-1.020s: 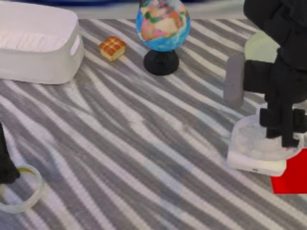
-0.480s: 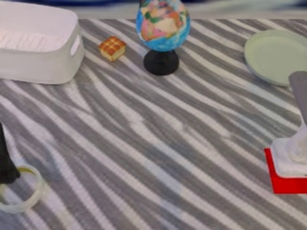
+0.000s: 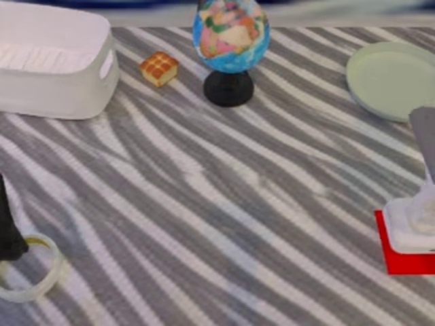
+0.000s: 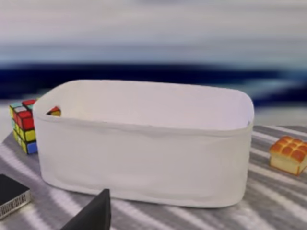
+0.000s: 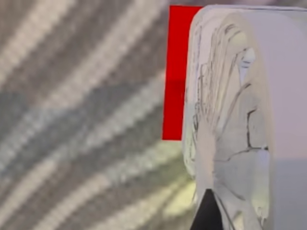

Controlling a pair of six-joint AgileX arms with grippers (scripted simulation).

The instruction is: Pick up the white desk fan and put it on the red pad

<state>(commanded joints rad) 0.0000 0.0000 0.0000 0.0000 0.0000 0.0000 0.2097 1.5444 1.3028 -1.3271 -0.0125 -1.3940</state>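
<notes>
The white desk fan [image 3: 411, 227] stands with its base on the red pad [image 3: 391, 259] at the table's right edge, partly cut off by the top view. Up close in the right wrist view, its translucent grille [image 5: 230, 120] fills the right part of the frame, with the red pad [image 5: 175, 86] behind it. One dark fingertip [image 5: 207, 213] of my right gripper lies against the grille, and the other finger is hidden. The right arm is mostly outside the top view. My left gripper [image 3: 8, 234] is parked at the left edge, open, with one fingertip [image 4: 96, 213] showing.
A large white basket [image 3: 54, 64] sits at the back left, with an orange bread block [image 3: 159, 68] and a globe [image 3: 230, 41] beside it. A pale green plate [image 3: 391, 78] lies at the back right. A clear ring [image 3: 30, 268] lies by the left gripper. A colour cube [image 4: 24, 127] stands behind the basket.
A second ago the right arm held the fan just left of the pad. The fan has moved right onto the red pad, and the arm has mostly left the top view. The left arm is still.
</notes>
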